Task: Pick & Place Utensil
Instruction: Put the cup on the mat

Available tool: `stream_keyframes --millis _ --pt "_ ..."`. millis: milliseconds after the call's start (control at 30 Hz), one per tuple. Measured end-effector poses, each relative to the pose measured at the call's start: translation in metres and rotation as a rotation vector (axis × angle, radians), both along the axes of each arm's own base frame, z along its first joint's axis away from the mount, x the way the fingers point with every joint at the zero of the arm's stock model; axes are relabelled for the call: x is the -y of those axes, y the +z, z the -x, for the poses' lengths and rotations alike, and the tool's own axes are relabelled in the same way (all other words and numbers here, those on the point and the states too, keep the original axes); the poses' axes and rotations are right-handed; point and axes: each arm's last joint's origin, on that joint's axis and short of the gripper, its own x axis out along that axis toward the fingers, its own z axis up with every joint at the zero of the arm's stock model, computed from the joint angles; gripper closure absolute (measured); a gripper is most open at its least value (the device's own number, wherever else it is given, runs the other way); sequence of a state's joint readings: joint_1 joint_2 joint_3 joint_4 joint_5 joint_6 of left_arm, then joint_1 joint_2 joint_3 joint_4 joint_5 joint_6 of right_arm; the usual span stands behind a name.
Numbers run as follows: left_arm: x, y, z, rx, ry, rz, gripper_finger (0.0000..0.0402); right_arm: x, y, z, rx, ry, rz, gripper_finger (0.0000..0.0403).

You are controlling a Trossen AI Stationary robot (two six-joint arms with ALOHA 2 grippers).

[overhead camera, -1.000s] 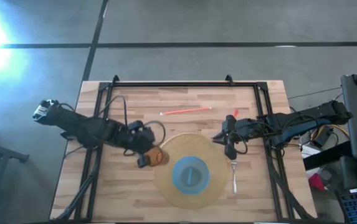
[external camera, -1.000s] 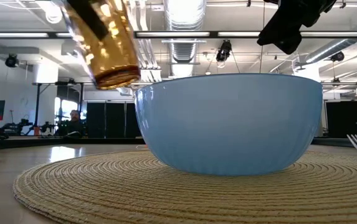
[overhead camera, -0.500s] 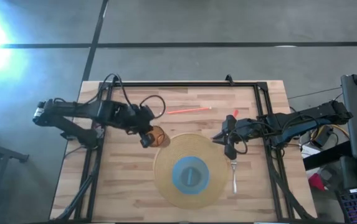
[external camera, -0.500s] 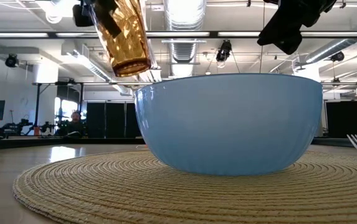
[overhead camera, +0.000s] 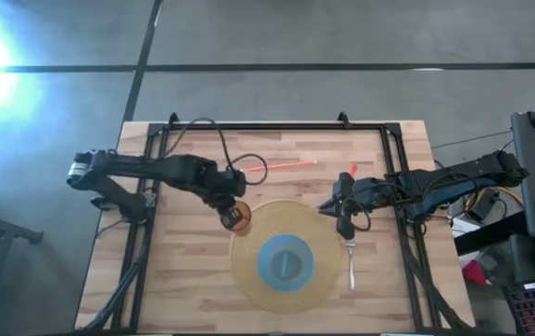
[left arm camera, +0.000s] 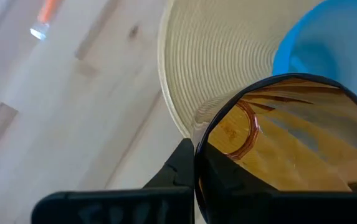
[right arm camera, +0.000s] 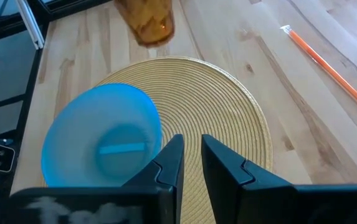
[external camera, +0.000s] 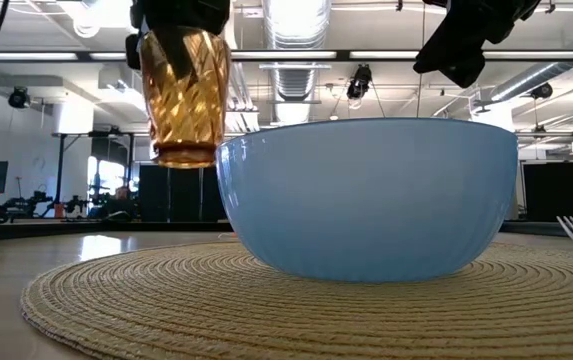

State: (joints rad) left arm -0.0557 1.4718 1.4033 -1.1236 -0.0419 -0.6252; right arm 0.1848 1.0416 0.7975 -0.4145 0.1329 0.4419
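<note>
Amber glass [external camera: 184, 95] clenched in left tool [overhead camera: 231, 211], held upright, clear of wooden surface [overhead camera: 183, 271], just beside edge of woven mat [overhead camera: 248, 271] w/ blue bowl [overhead camera: 286, 262] at centre. Right tool [overhead camera: 344, 213] hovering at mat's far edge, fingers near-closed w/ narrow gap, holding nothing visible. Fork [overhead camera: 351, 264] lying on surface just beside mat, right side; orange stick [overhead camera: 279, 166] well apart, untouched. Judged step: setting glass down beside mat. Next: lower straight, release, then utensil pick.
</note>
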Motion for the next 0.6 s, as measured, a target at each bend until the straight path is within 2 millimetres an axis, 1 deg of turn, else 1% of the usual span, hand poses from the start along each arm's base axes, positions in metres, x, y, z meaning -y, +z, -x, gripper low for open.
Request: stream_keyframes --millis 200,400,600 --pt "0.008 -0.016 -0.013 -0.056 -0.055 -0.008 0.0397 0.0 0.0 0.0 0.0 0.003 0.004 0.0351" --pt "0.022 -0.031 -0.022 -0.093 -0.115 -0.063 0.0393 0.0 0.0 0.0 -0.001 0.005 0.006 0.0349" --pt "0.039 -0.04 -0.033 -0.037 -0.199 -0.085 0.0395 0.0 0.0 0.0 0.0 0.01 0.013 0.0349"
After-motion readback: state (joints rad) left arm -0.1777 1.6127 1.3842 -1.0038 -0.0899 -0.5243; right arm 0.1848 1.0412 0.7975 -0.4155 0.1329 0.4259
